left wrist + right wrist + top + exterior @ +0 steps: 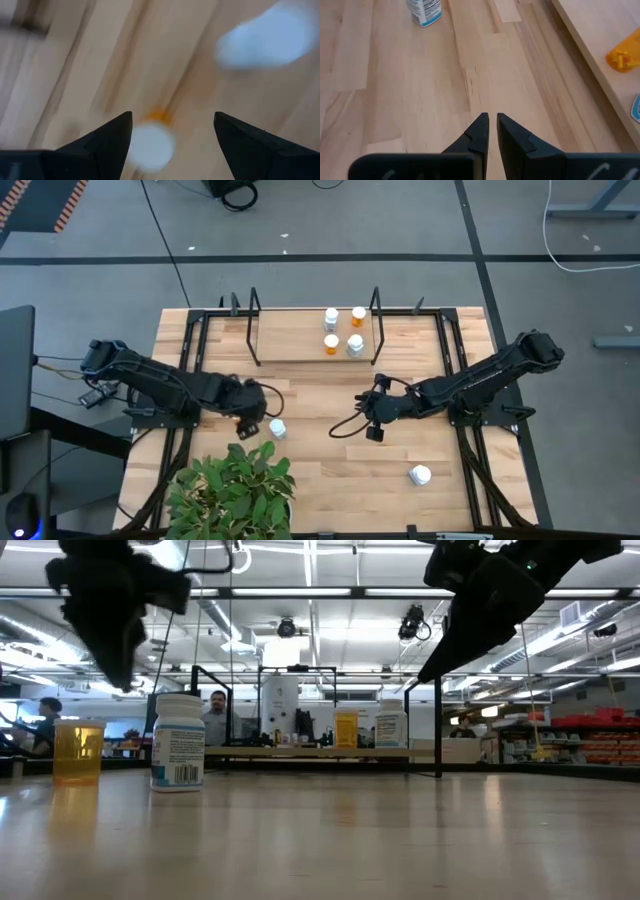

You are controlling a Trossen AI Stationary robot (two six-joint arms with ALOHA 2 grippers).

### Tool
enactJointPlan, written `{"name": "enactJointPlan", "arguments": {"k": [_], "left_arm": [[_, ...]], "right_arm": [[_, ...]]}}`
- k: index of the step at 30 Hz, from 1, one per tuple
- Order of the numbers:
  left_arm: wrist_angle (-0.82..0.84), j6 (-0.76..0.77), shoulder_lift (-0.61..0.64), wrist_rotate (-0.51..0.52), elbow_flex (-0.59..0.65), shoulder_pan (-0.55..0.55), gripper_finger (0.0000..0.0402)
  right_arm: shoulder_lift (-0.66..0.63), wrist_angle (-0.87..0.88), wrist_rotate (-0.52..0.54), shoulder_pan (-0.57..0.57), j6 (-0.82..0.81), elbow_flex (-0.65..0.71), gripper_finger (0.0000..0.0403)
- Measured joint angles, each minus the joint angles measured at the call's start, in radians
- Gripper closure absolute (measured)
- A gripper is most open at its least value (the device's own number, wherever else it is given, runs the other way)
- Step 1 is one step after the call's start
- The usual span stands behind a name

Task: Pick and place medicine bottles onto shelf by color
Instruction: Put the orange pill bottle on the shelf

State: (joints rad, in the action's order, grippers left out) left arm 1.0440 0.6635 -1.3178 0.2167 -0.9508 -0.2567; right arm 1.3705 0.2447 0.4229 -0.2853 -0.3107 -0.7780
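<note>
The shelf [300, 340] is a light-wood board with black uprights at the table's far side. Two orange and two white bottles stand on its right end, among them an orange bottle [331, 344] and a white bottle [355, 345]. My left gripper [250, 418] is open and hovers above an orange bottle with a white cap [150, 145], touching nothing. That orange bottle [78, 750] stands upright on the table, and a white bottle [178, 742] stands beside it [277, 427]. My right gripper [375, 418] is shut and empty [492, 125] above the table's middle.
Another white bottle [420, 475] is on the table near the front right. A green plant [235, 490] stands at the front left edge, close to my left arm. The shelf's left part [285, 335] is bare wood. People show in the room beyond [215, 715].
</note>
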Motion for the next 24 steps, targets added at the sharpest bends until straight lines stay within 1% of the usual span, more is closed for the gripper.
{"name": "enactJointPlan", "arguments": {"k": [3, 7, 10, 18, 21, 24], "left_arm": [[0.112, 0.093, 0.000, 0.000, 0.009, -0.012, 0.0115], [0.104, 0.164, 0.003, -0.005, 0.043, -0.026, 0.0115], [0.107, 0.189, 0.003, -0.011, 0.056, -0.029, 0.0115], [0.111, 0.194, 0.003, -0.012, 0.057, -0.027, 0.0113], [0.120, 0.190, 0.003, -0.012, 0.058, -0.012, 0.0098], [0.142, 0.184, 0.003, -0.012, 0.059, 0.018, 0.0075]], "right_arm": [[0.000, 0.000, 0.000, 0.000, 0.000, 0.000, 0.0357], [0.000, 0.000, -0.001, 0.000, 0.000, 0.000, 0.0357], [0.000, 0.000, -0.001, 0.000, 0.000, 0.000, 0.0357], [0.000, 0.000, -0.001, 0.000, 0.000, 0.000, 0.0357], [0.000, 0.000, -0.001, 0.000, 0.000, 0.000, 0.0357], [0.000, 0.000, -0.001, 0.000, -0.002, 0.000, 0.0357]]}}
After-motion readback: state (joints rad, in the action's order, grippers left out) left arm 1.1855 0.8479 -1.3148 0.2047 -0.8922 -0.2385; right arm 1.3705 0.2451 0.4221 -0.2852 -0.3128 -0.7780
